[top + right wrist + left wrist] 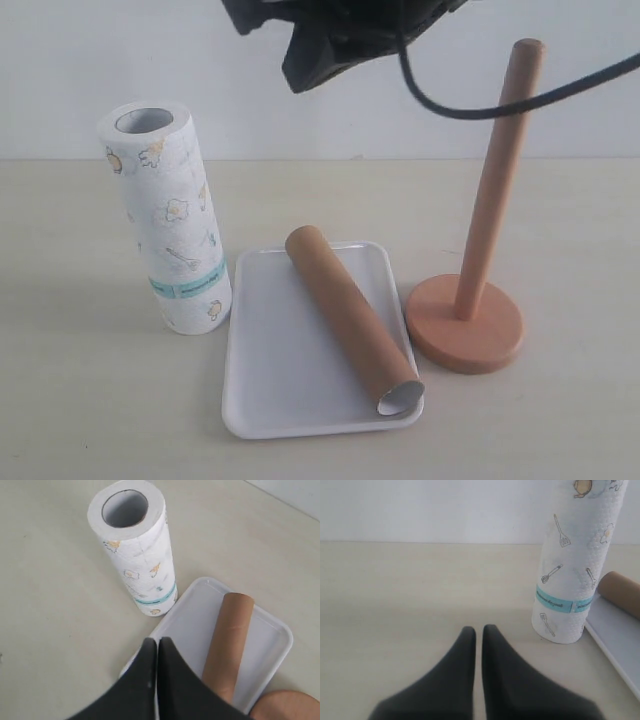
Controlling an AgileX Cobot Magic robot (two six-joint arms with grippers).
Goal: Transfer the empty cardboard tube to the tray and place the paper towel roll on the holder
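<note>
The empty cardboard tube lies on its side inside the white tray. It runs slantwise from the tray's far rim to its near right corner, where the open, pale-lined end rests at the rim. The paper towel roll, printed with small yellow and teal pictures, stands upright on the pale tabletop just beside the tray's left edge. Its hollow core is open at the top and a teal band circles its lower part; whether it touches the rim cannot be told. The holder stands just beside the tray's right edge, its disc base flat on the tabletop and its slim rod upright and bare.

The left tool sits low over the tabletop on the roll's far side from the tray. Its two dark fingers are narrowed to a thin slit and hold nothing. The right tool hangs above the tray's edge nearest the roll, looking down on the roll, tube and tray. Its fingers are likewise drawn nearly together with nothing between them.

In the exterior view a black arm part and a black cable hang above the tray's far side. The cable crosses in front of the holder's rod. They belong to the right arm.
</note>
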